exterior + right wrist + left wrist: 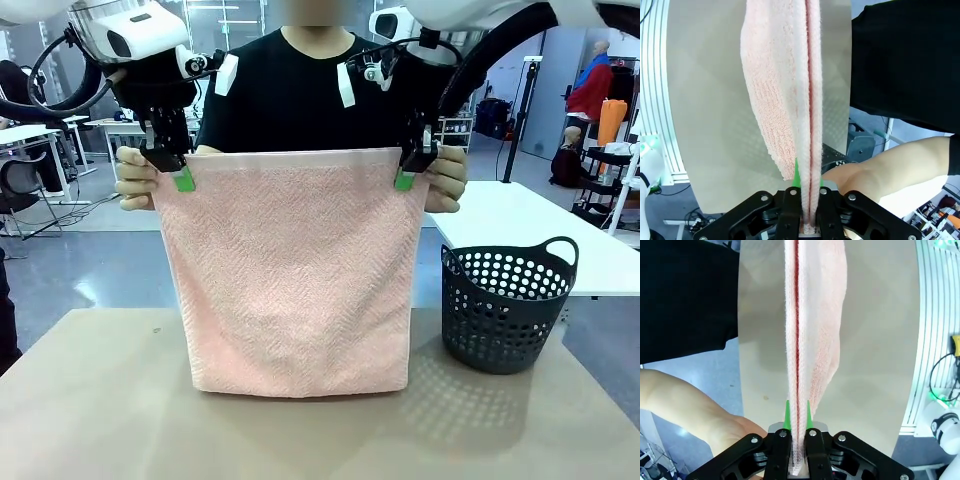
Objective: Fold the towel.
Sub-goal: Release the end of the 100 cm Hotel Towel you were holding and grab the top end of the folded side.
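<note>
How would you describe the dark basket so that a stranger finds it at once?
Start from the beige table. On its right part, beside the hanging pink towel, stands the basket. It alone is dark grey and round, with holes in its wall and a loop handle.

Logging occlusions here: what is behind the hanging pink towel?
Behind the pale pink terry cloth towel stands a person in a black shirt, one hand at each top corner beside the left claw and right claw. The person's lower body is covered.
</note>
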You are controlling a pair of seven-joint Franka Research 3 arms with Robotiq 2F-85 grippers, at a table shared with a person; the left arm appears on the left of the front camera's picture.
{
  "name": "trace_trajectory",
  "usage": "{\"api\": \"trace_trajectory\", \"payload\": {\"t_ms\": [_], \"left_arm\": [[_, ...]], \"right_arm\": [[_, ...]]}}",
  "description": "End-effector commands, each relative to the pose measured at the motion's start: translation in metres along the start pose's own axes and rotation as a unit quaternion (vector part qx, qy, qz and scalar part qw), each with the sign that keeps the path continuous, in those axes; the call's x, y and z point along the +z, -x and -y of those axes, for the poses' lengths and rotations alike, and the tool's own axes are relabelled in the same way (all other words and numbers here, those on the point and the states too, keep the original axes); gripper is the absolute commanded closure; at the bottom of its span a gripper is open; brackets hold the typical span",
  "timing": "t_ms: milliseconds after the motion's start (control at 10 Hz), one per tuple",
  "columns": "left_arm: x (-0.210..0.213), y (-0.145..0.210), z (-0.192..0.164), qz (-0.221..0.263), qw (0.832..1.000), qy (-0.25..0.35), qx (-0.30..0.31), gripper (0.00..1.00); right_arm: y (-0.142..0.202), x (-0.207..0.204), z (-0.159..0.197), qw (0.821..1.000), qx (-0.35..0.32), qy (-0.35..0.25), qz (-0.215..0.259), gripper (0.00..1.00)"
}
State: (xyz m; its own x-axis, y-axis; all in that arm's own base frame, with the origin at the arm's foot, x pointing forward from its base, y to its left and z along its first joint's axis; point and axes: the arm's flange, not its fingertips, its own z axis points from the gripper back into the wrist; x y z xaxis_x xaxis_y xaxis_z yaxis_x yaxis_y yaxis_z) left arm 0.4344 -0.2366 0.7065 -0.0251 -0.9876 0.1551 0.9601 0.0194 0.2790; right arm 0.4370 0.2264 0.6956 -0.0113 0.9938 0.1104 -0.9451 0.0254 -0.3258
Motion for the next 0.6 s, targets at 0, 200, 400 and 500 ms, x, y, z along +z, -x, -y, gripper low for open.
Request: {"api": "trace_trajectory", "payload": {"t_ms": [0, 200, 400, 500], "left_arm": [[0.0000, -0.0002, 0.0001, -0.001, 1.000, 0.000, -0.001, 1.00], [0.0000, -0.0002, 0.0001, -0.001, 1.000, 0.000, -0.001, 1.00], [0.0000, -0.0002, 0.0001, -0.001, 1.000, 0.000, -0.001, 1.00], [0.0000, -0.0002, 0.0001, -0.001, 1.000, 0.000, -0.001, 1.00]], "right_arm": [[0.0001, 0.0006, -0.0001, 1.000, -0.001, 0.004, 0.001, 1.00], [0.0001, 0.0006, -0.0001, 1.000, -0.001, 0.004, 0.001, 1.00], [0.0001, 0.0006, -0.0001, 1.000, -0.001, 0.004, 0.001, 1.00], [0.0001, 0.0006, -0.0001, 1.000, -0.001, 0.004, 0.001, 1.00]]}}
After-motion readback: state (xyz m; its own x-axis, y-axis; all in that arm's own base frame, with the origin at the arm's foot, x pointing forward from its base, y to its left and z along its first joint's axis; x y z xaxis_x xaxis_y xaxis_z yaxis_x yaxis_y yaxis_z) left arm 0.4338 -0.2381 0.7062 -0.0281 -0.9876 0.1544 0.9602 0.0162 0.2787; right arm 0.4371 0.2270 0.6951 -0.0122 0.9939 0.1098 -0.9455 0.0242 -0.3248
